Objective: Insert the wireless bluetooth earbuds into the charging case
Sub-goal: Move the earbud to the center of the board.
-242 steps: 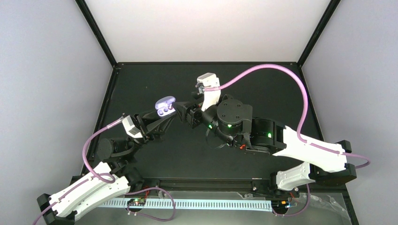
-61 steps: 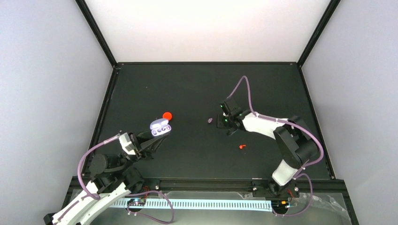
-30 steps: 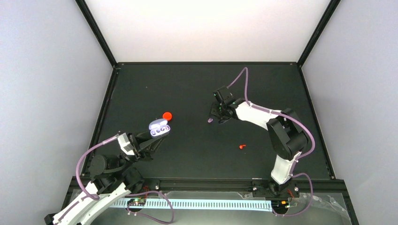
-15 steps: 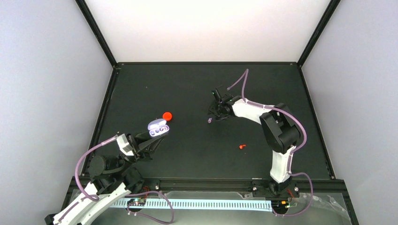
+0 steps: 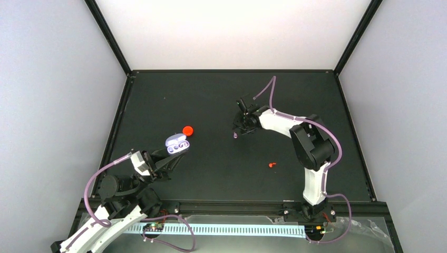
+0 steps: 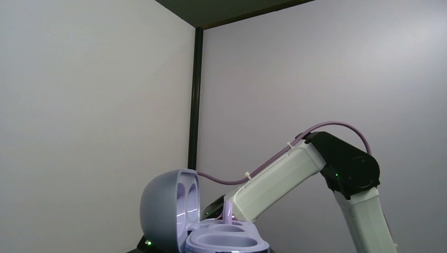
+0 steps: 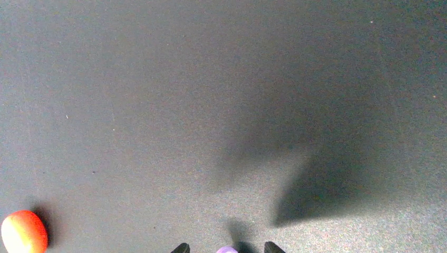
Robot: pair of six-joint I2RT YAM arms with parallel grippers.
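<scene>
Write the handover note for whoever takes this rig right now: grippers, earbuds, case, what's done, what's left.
Left gripper: shut on the pale lavender oval charging case, lid open, beside the round red cap in the top view.
Right gripper: open, low over the black table, fingertips either side of one tiny purple earbud; not gripped yet.
Second earbud: in the case, its stem standing up from a well; the case wells show only partly.
Done: case is open and presented.
Left: grasp this bud, carry it over, seat it, press the other in if needed.
</scene>
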